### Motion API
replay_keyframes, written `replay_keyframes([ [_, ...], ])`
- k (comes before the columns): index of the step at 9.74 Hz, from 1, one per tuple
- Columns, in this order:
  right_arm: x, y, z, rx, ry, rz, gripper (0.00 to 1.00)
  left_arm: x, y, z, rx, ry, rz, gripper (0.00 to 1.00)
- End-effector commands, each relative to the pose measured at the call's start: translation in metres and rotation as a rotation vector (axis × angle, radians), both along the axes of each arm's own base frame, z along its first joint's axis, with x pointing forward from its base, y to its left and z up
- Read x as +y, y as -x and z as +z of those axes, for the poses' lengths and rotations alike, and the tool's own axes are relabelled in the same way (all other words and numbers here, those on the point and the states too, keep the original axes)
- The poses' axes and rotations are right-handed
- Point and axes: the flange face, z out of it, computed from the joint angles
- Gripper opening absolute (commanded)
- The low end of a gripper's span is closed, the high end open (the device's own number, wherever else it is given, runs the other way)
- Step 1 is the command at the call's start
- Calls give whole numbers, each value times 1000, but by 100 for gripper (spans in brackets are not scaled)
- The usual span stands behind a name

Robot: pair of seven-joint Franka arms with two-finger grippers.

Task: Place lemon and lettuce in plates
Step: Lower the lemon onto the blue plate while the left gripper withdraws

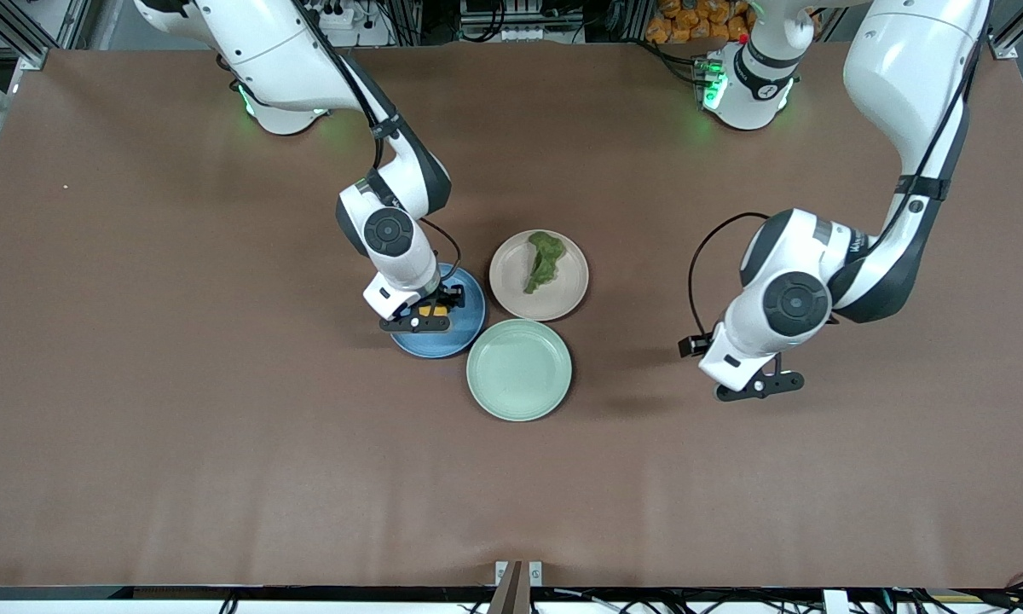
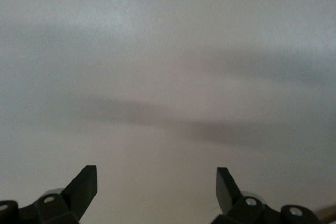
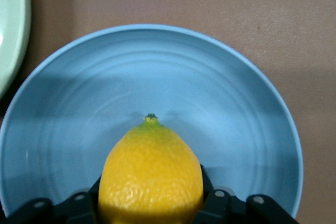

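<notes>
Right end effector (image 3: 152, 208) grips the lemon (image 3: 151, 174) low over the blue plate (image 3: 252, 129) — release pending; left end effector (image 2: 156, 192) moves wide open, empty, over bare bench (image 1: 179, 426). Lettuce (image 1: 543, 260) already lies in the beige plate (image 1: 511, 290) — one placement remains

A wide brown tabletop (image 1: 222, 443) fills the scene under even overhead light, its top edge backed by metal framing (image 1: 17, 30), tangled cables (image 1: 511, 21) and a heap of orange objects (image 1: 699, 19).
</notes>
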Motion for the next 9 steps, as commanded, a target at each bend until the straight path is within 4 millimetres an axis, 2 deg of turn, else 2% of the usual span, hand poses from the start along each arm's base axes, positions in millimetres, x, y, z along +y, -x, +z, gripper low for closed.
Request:
replay_keyframes([
  [1,5,-5,1,-20,1,-2,100,23,23,16,25,39,-53,100],
  [2,5,-6,2,-27,-3,-2,100,33,29,26,24,59,-55,100],
  [4,3,-10,6,-31,-8,-9,100,44,55,40,3,57,-71,100],
  [6,0,-15,9,-33,-10,-10,100,47,57,84,-73,97,-66,100],
  [8,-5,-28,22,-47,-22,-24,100,48,63,130,-147,106,-59,100],
  [9,-8,-35,29,-34,-15,-32,100,52,65,146,-171,109,-53,100],
])
